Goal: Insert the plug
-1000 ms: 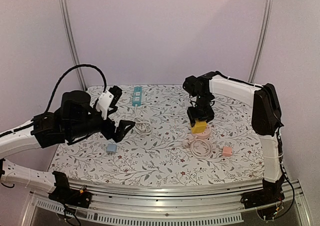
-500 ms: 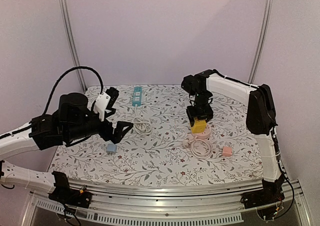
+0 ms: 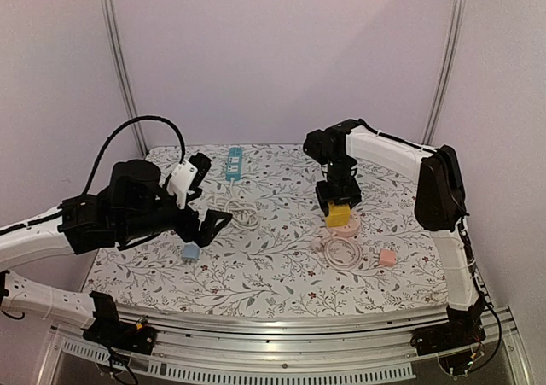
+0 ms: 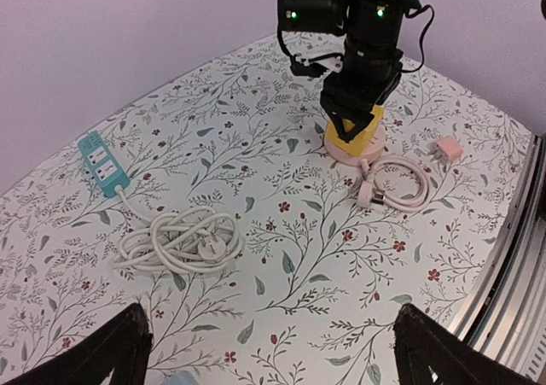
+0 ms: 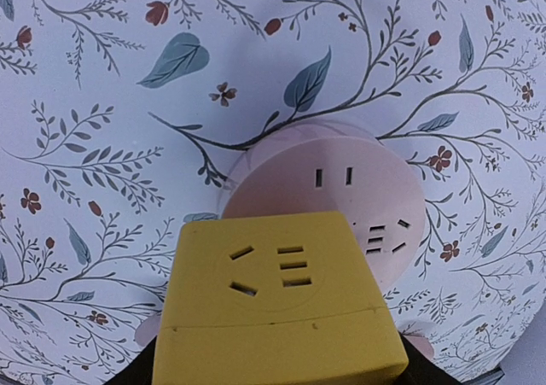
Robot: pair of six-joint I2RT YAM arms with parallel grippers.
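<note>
Right gripper [image 3: 339,206]: I'm pinching the yellow plug [image 5: 277,317]
Yellow plug: right over the pink socket [image 5: 341,189], can't tell if it's touching
Left gripper [image 4: 273,351]: fingers spread wide, holding nothing

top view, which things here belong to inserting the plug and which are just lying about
In the job: yellow plug block, held in the right gripper; round pink socket beneath it.
Lying about: teal power strip with coiled white cord; small blue adapter; small pink adapter; pale coiled cable beside the socket.
</note>
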